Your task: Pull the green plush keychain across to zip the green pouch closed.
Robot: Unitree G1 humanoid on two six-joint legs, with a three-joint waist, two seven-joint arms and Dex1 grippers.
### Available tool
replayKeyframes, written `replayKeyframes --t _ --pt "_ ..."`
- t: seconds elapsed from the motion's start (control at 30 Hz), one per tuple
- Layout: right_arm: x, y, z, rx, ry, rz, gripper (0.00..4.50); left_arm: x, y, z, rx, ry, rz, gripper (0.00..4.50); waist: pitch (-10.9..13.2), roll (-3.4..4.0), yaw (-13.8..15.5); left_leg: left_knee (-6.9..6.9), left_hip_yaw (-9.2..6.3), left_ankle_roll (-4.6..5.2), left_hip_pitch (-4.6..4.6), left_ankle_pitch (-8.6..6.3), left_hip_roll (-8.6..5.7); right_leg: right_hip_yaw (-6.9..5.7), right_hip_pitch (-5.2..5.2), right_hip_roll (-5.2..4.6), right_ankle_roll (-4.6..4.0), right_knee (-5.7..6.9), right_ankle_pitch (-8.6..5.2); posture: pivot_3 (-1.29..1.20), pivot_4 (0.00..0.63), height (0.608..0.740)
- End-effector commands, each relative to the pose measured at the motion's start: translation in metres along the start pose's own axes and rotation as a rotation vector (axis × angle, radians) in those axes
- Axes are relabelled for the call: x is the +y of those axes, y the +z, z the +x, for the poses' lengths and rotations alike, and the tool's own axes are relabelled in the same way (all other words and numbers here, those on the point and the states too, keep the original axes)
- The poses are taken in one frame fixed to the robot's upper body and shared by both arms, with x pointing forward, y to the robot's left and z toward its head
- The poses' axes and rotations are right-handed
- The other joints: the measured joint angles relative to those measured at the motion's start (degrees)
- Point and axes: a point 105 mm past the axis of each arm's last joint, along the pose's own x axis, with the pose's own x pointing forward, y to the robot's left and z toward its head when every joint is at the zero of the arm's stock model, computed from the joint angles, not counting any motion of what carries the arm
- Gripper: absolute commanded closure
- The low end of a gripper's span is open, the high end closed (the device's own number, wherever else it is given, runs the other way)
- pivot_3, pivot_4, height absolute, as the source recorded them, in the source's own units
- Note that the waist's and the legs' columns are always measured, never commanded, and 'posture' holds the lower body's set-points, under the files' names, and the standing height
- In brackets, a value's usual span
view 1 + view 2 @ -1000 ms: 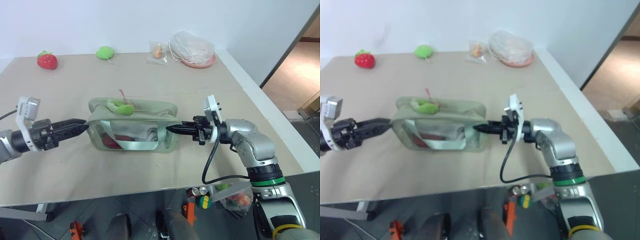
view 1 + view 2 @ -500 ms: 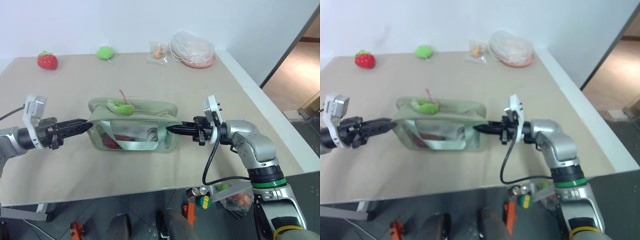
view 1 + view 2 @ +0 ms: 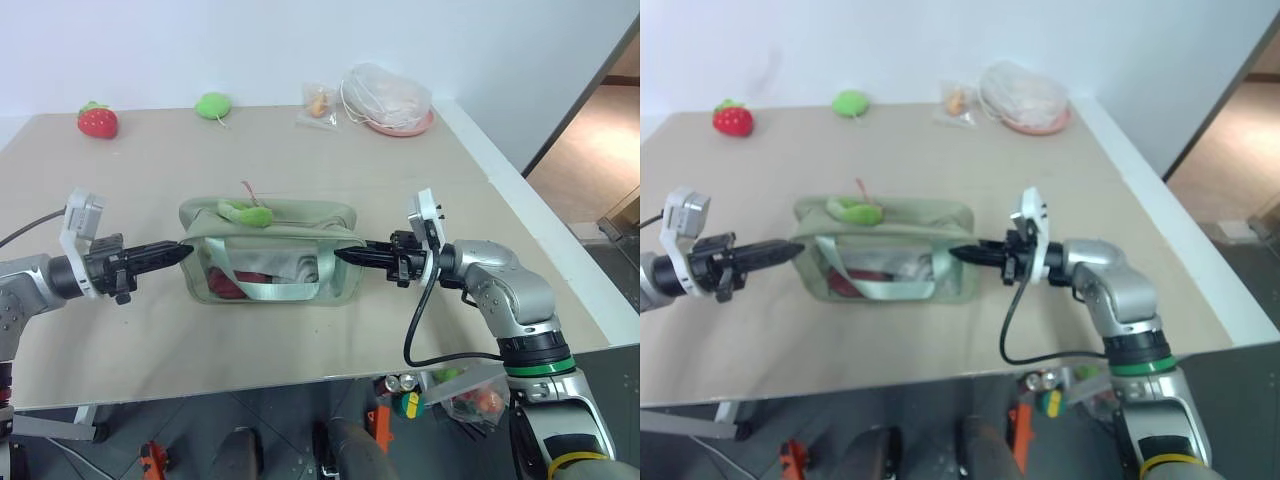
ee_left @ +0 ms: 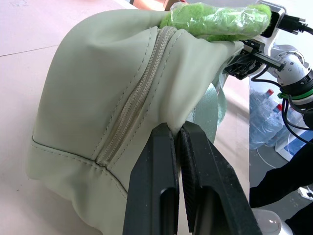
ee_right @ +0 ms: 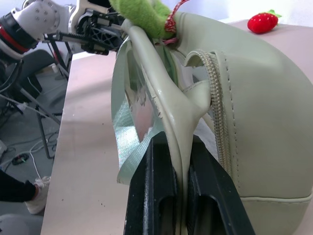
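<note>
**A:** What is on the counter (image 3: 420, 180), counted out?

**B:** One green pouch (image 3: 272, 252) near the middle, with one green plush keychain (image 3: 244, 210) lying on its top toward the robot's left end, a thin red cord (image 3: 250, 191) sticking up from it. Along the far edge sit one strawberry toy (image 3: 98, 119), one round green plush ball (image 3: 211, 105), one small clear packet (image 3: 318, 104) and one pink dish (image 3: 400, 122) with a clear bag (image 3: 385, 89) on it. Two arms, one at each end of the pouch.

**A:** And the fingers?

**B:** The left gripper (image 4: 177, 133) has its fingers (image 4: 154, 181) pressed together at the pouch's left end; in the left wrist view the fabric beside the zipper (image 4: 137, 105) meets the tips, but I cannot tell whether any is pinched. The right gripper (image 5: 172, 142) has a fold of the pouch's right end clamped between its fingers (image 5: 149, 196), which stand slightly parted around it.

**A:** What differs from a second ago?

**B:** The left fingers were apart then and are closed now. The right fingers have eased a little yet still hold the fold. The pouch and keychain lie where they were.
</note>
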Motion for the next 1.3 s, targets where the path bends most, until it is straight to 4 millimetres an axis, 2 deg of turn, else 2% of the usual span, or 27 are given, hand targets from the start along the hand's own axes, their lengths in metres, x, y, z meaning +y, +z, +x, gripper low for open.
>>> replayKeyframes --t 0.03,0.17,0.23,0.27,0.33,0.37,0.43,0.5,0.67,0.93,1.13,1.3 --pt "0.009 0.013 -0.010 -0.013 0.013 -0.041 2.79 -0.007 -0.002 0.008 0.019 -0.032 0.014 4.50 0.0 0.00 0.3 0.00 0.00 0.00 -0.01 0.00 -0.02 0.00 0.00 -0.02 0.00 -0.01 0.00 0.00 0.150 0.740" --pt "0.003 0.018 -0.022 -0.007 -0.053 -0.074 1.41 -0.008 -0.002 0.009 0.019 -0.033 0.015 4.50 0.0 0.00 0.6 0.00 0.01 0.00 -0.01 0.00 -0.05 0.02 0.00 -0.04 0.02 -0.02 -0.01 0.00 0.150 0.740" --pt "-0.005 0.036 -0.035 -0.059 -0.121 -0.113 0.73 -0.008 -0.002 0.009 0.019 -0.033 0.015 4.50 0.0 0.00 0.7 0.02 0.02 0.00 -0.01 0.00 -0.06 0.04 0.00 -0.03 0.04 -0.02 0.00 0.00 0.150 0.740" --pt "-0.008 0.055 -0.041 -0.119 -0.141 -0.133 0.73 -0.008 -0.002 0.009 0.019 -0.034 0.014 4.50 0.0 0.00 0.7 0.02 0.02 0.00 -0.01 0.00 -0.06 0.04 0.00 -0.03 0.04 -0.02 0.00 0.00 0.150 0.740" --pt "-0.008 0.075 -0.047 -0.185 -0.151 -0.149 0.73 -0.009 -0.003 0.009 0.018 -0.035 0.012 4.50 0.0 0.02 0.9 0.03 0.03 0.00 -0.02 0.00 -0.07 0.06 -0.01 -0.03 0.05 -0.01 0.01 0.00 0.150 0.740" --pt "-0.005 0.091 -0.045 -0.227 -0.126 -0.178 0.73 -0.008 -0.002 0.010 0.018 -0.036 0.012 4.50 0.0 0.02 0.9 0.03 0.04 0.00 -0.01 0.00 -0.07 0.08 -0.01 -0.02 0.05 -0.01 0.01 0.00 0.150 0.740" --pt "0.002 0.112 -0.038 -0.272 -0.077 -0.220 0.73 -0.008 -0.002 0.010 0.018 -0.038 0.013 4.50 0.0 0.02 0.9 0.03 0.05 0.00 0.01 0.00 -0.07 0.08 0.00 0.02 0.05 -0.01 0.01 0.00 0.150 0.740" --pt "0.009 0.119 -0.023 -0.281 -0.010 -0.236 0.73 -0.007 -0.002 0.011 0.018 -0.037 0.015 4.50 0.0 0.01 0.9 0.01 0.03 0.00 0.04 0.00 -0.06 0.06 0.01 0.04 0.04 -0.01 0.01 0.00 0.150 0.740" --pt "0.023 0.102 0.020 -0.182 0.128 -0.270 0.73 -0.006 -0.001 0.013 0.007 -0.039 0.018 4.50 0.0 0.01 1.0 -0.02 -0.08 0.01 0.02 0.00 0.04 -0.06 0.01 0.08 -0.01 -0.01 -0.02 0.00 0.150 0.740" --pt "0.031 0.091 0.062 -0.145 0.233 -0.302 0.73 -0.008 -0.002 0.010 -0.002 -0.036 0.019 4.50 0.0 0.01 1.0 0.03 0.01 0.01 -0.05 0.00 -0.02 0.05 0.00 -0.04 0.03 -0.03 0.00 0.00 0.150 0.740" --pt "0.028 0.081 0.083 -0.106 0.262 -0.316 0.73 -0.009 -0.002 0.009 -0.008 -0.030 0.020 4.50 0.0 0.01 1.0 0.02 -0.03 0.01 -0.03 0.00 0.07 0.00 -0.01 0.00 0.00 -0.01 0.01 0.00 0.150 0.740" --pt "0.023 0.070 0.090 -0.058 0.256 -0.326 0.73 -0.010 -0.003 0.009 -0.014 -0.029 0.018 4.50 0.0 0.01 1.1 0.00 -0.05 0.01 -0.04 0.00 0.08 -0.03 -0.02 -0.01 -0.04 -0.01 -0.01 0.00 0.150 0.740"
